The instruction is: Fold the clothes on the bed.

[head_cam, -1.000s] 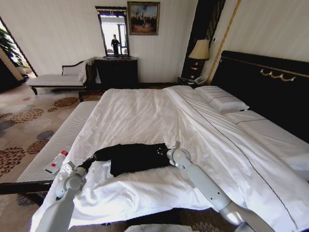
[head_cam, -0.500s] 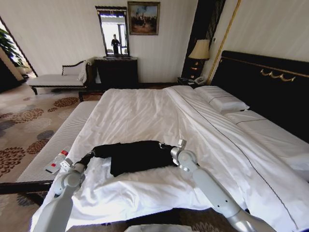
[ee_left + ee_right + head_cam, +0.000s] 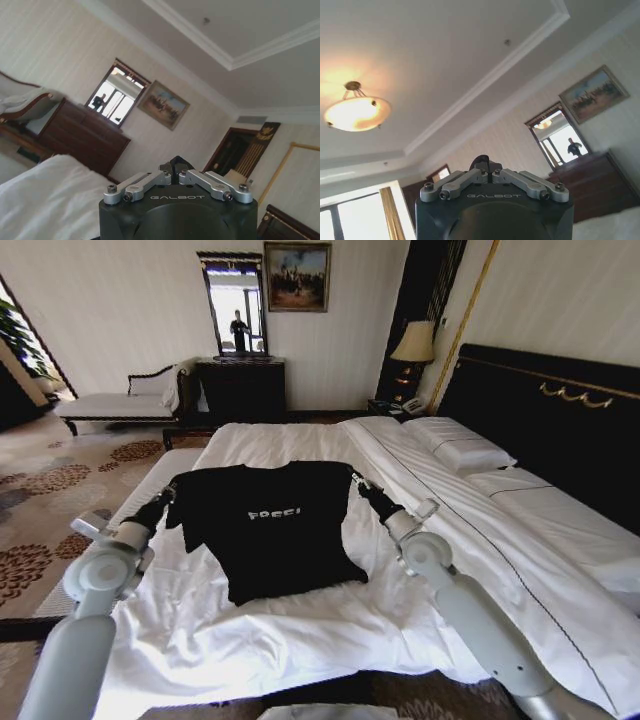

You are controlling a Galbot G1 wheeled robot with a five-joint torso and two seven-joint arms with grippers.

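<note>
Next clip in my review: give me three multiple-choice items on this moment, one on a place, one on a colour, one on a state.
1. Where is the black T-shirt?
A. Lifted above the bed
B. On the chaise
C. On the carpet

2. What colour is the lettering on its chest?
A. Gold
B. White
C. Red

3. How is the T-shirt held?
A. Crumpled in one gripper
B. Spread between left gripper and right gripper
C. Lying unheld

Key: 1 A, it hangs over the white sheets; 2 B, the letters are white; 3 B, each gripper pinches one shoulder.
</note>
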